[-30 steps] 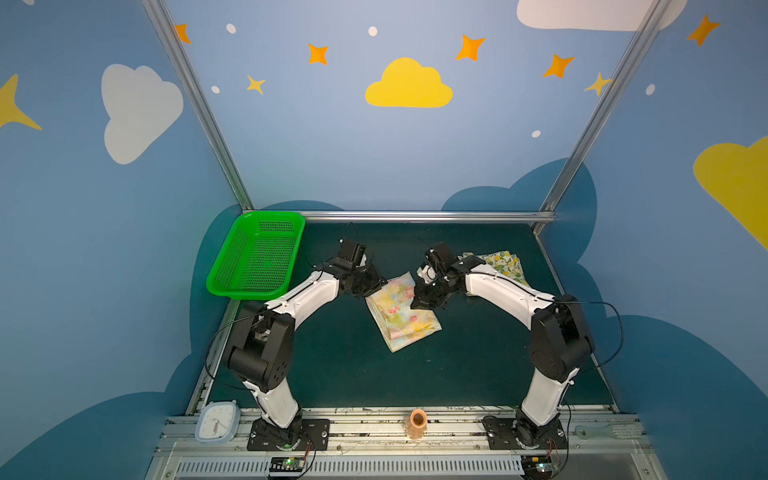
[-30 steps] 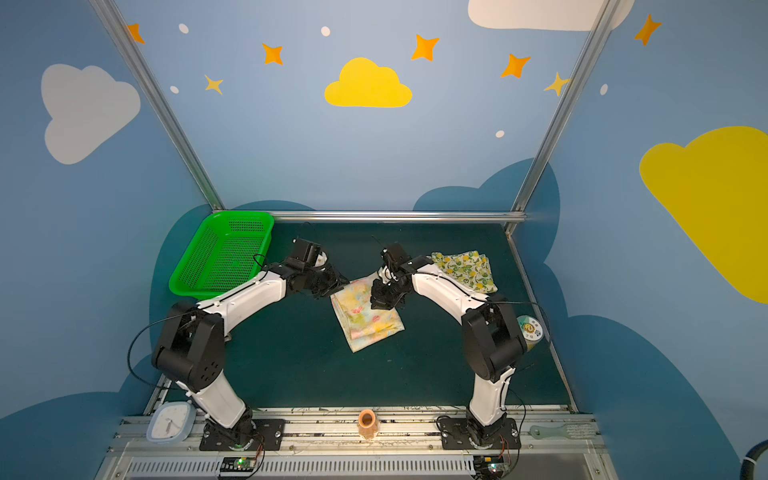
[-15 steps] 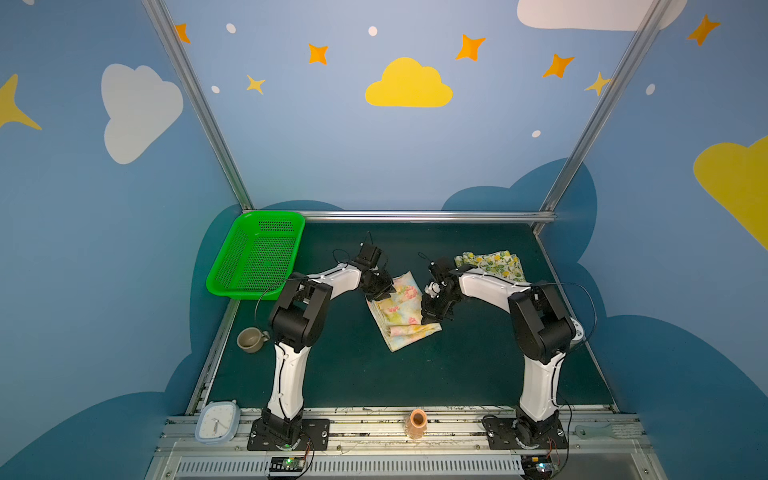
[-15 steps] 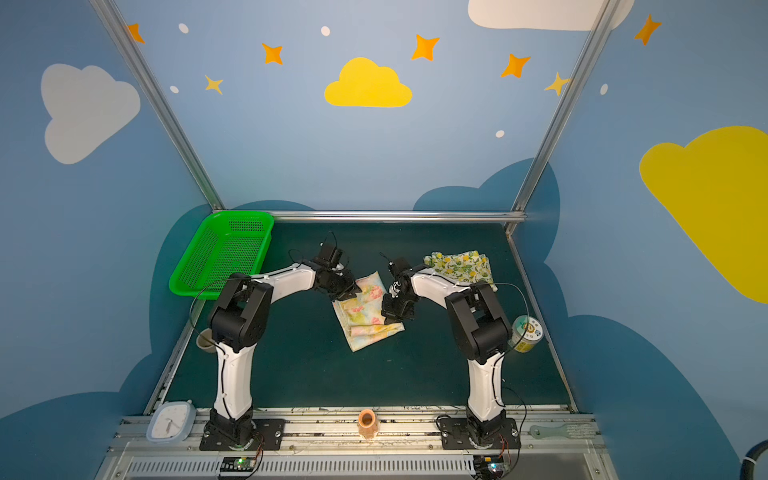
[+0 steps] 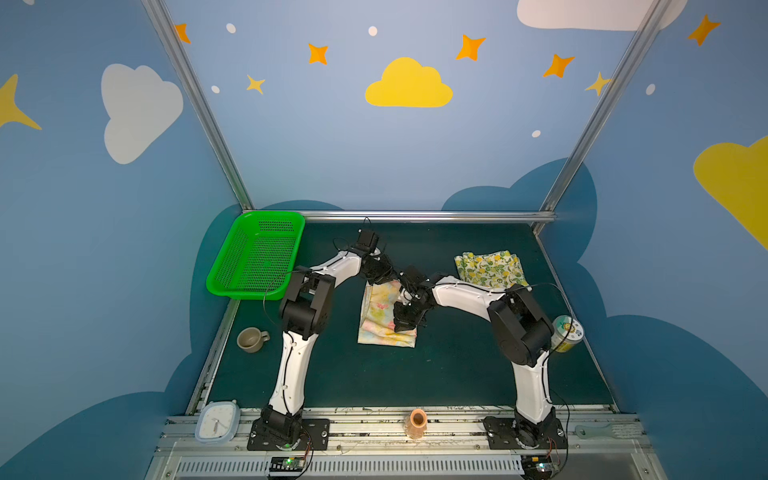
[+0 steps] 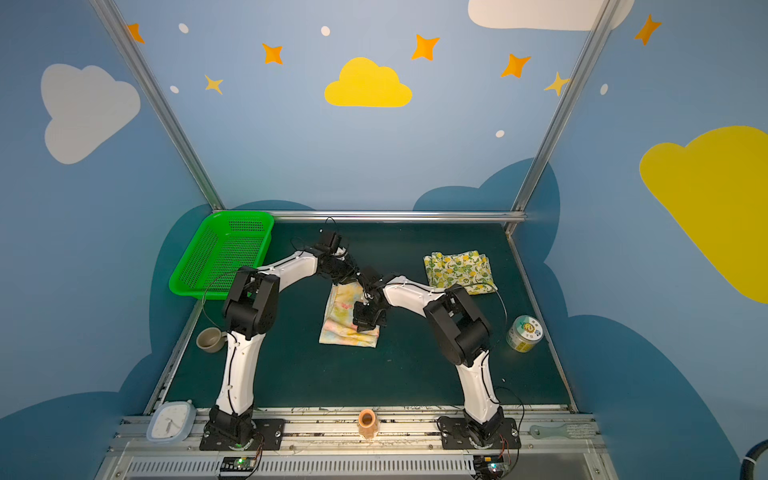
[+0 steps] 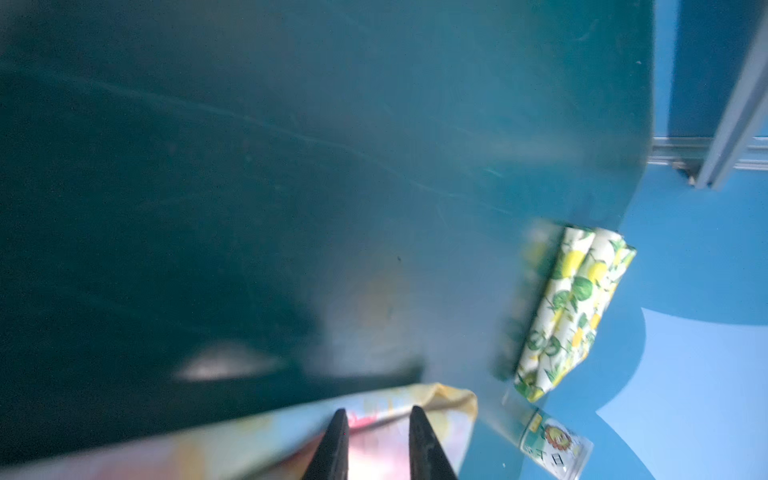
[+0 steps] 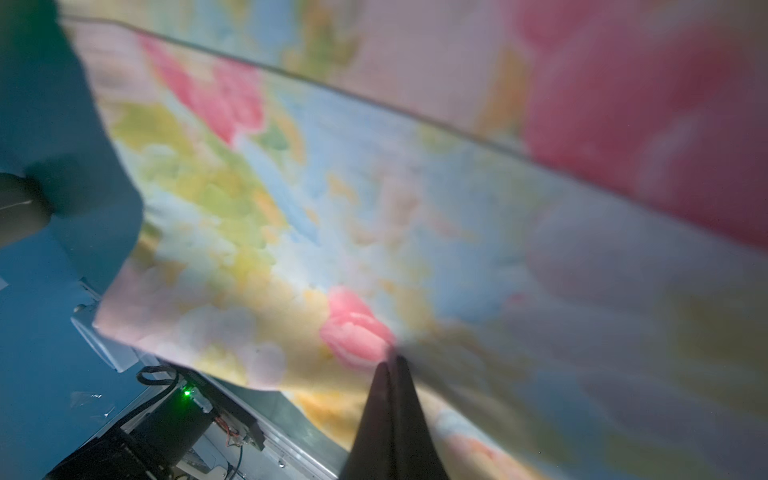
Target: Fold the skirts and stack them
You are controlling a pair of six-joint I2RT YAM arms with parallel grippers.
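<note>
The table has the flower skirt lying in the middle, partly folded. The lemon skirt lies folded at the back right (that one looks done). The right gripper is squeezed shut, with flower cloth bunched at its tip. The left gripper is at the skirt's far edge, jaws a little apart, cloth showing in the gap. To fold well, I think both should lift one edge together, go slow, match the corners, then let go softly.
</note>
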